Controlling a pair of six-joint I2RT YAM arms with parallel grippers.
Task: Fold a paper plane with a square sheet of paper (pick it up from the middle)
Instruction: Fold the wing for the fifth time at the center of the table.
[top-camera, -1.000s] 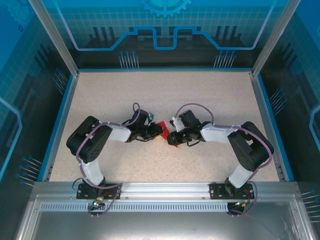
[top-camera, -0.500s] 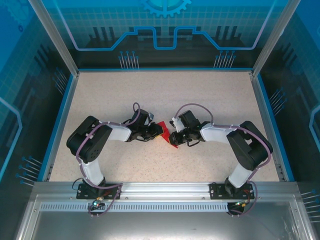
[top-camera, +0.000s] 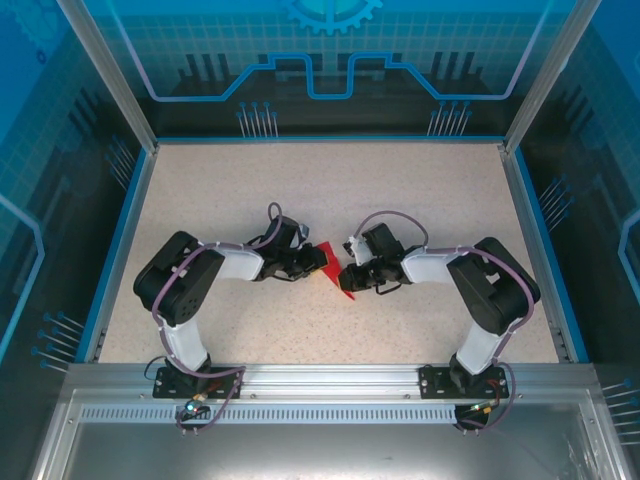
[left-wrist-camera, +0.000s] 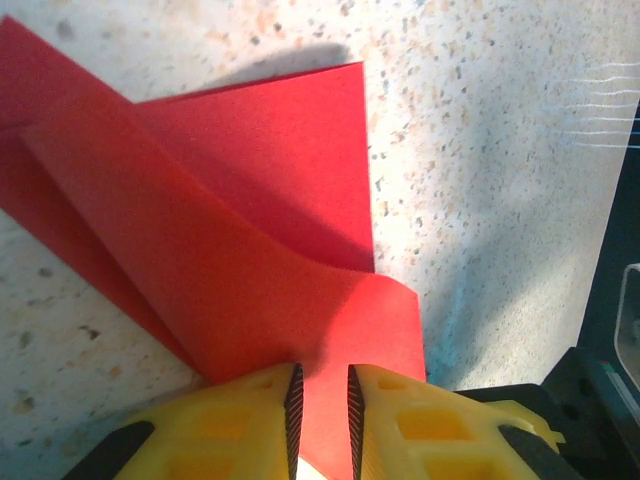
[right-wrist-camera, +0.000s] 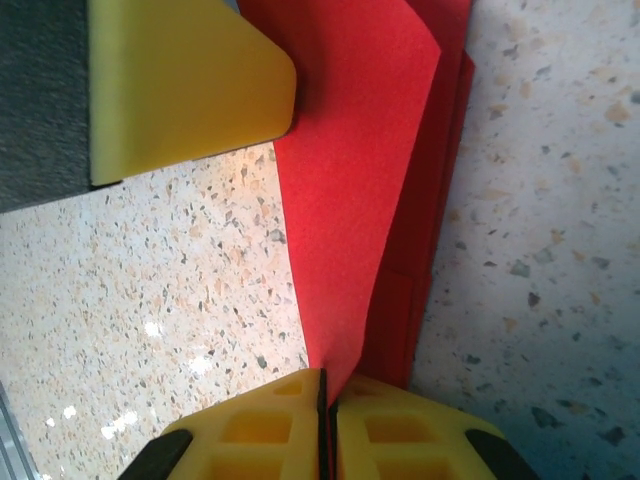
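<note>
Pull risk: only the right pincer (right-wrist-camera: 327, 385) grips the square sheet of paper (left-wrist-camera: 250, 230); the left pincer is over it but does not grip it. If the right pincer pulls or twists too hard, the thin red sheet could tear at the pinch or slip out of its hold.
Crease risk: just ahead of the left pincer the top layer bows up in a curl and does not lie flat. Pressing now would likely set a crooked fold and leave the plane lopsided.
Contact risk: from above, the two pincers stand very near each other. A small overshoot could knock them together or drag the sheet across the table (top-camera: 330, 190).
Left pincer: narrow, with the jaws almost together and the red sheet seen through the gap between them, not clamped.
Right pincer: closed to a sliver, with the sheet's edge caught between the jaws.
Sheet: partly folded in overlapping layers. It spreads out ahead of each pincer's tips and spans the short gap between them, and its far parts lie low on the speckled table.
</note>
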